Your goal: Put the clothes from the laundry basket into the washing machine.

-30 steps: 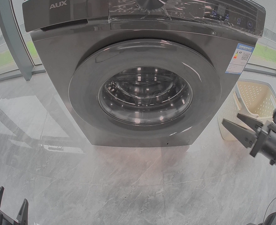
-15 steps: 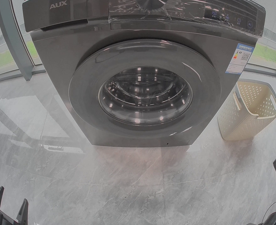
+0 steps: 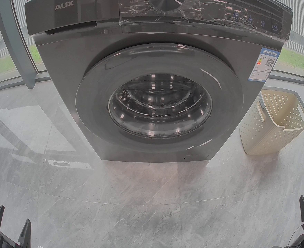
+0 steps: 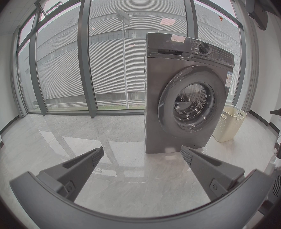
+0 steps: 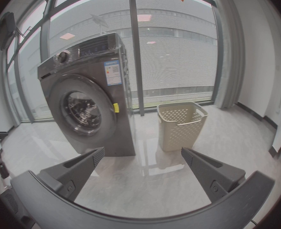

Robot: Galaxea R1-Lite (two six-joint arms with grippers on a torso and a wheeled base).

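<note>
Washer (image 3: 159, 97): stands on the floor (image 3: 141, 197) straight ahead of the robot, with its front towards it.
Door (image 3: 224, 97): round, glass-centred and apparently shut, so it likely has to be opened before anything goes in. The drum shines through the glass, and I cannot tell whether any cloth lies inside.
Basket (image 3: 276, 121): stands on the floor just beside the washer's right side, probably so that the right arm has a short carry to the door.
Basket pose: upright with its mouth up. Its handle slots are in the left and right walls, so the long axis seems to run side to side, though this is not certain.
Clothes: none rise above the rim. The pierced walls look bare and the bottom is hidden.
Left gripper (image 4: 141, 150): fingers apart and holding nothing. It is low and well short of the washer, on the robot's left.
Right gripper (image 5: 142, 150): fingers apart and holding nothing. It is low on the right, facing the basket but well apart from it.
Stage: nothing is in hand, so by my reading either the load is already done or the work is not yet begun.
</note>
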